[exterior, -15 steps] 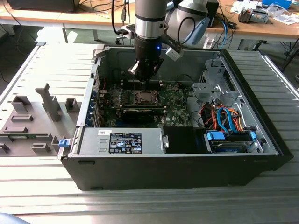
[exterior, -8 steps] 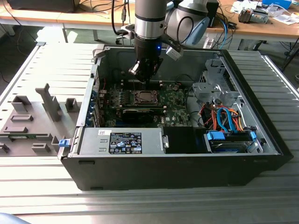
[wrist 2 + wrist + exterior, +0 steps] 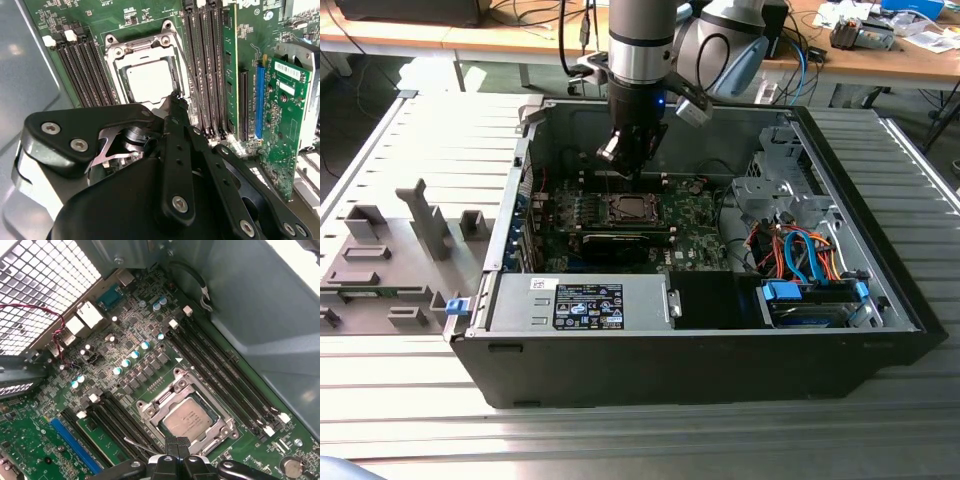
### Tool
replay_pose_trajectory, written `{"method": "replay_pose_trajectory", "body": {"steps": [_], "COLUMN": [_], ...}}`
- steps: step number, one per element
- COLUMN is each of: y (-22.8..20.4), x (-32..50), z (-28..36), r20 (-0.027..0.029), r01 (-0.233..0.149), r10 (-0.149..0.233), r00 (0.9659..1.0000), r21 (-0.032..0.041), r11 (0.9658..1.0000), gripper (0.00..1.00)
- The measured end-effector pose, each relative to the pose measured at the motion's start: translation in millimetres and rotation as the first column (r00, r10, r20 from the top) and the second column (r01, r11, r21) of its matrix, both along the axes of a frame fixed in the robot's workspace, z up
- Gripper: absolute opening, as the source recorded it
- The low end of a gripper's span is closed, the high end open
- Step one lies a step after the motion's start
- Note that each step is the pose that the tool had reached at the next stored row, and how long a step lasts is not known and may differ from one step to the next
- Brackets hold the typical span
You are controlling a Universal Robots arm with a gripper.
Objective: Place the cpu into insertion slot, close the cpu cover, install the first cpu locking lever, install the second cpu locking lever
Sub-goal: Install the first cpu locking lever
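Cpu (image 3: 150, 80) is lying flat in the insertion slot (image 3: 122, 85), with the cpu cover (image 3: 145, 46) framing it. You are likely handling a light, stiff, fragile chip, so grip only its edges. Your gripper (image 3: 177, 442) is hanging at the slot's rim, fingertips pressed together, visibly pinching nothing.

You see the cpu (image 3: 627, 208), a dull silver square, lying flat in the insertion slot (image 3: 121, 85), just above the exterior view's centre. The cpu cover (image 3: 145, 46), a thin silver frame, lies lowered around it.
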State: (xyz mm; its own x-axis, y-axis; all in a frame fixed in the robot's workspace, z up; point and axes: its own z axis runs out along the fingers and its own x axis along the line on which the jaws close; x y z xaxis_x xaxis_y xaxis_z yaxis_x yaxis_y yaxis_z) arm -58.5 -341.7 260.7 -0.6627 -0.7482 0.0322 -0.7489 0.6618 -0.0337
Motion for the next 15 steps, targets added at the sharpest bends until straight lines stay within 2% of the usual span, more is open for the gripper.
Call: {"method": "replay_pose_trajectory", "body": {"steps": [15], "y": [0.0], "x": [0.0], "z": [0.0], "r20": [0.0003], "r01": [-0.077], "r10": [0.077], "r00": [0.997], "r21": [0.0073], "r11": [0.997], "gripper": [0.11]}}
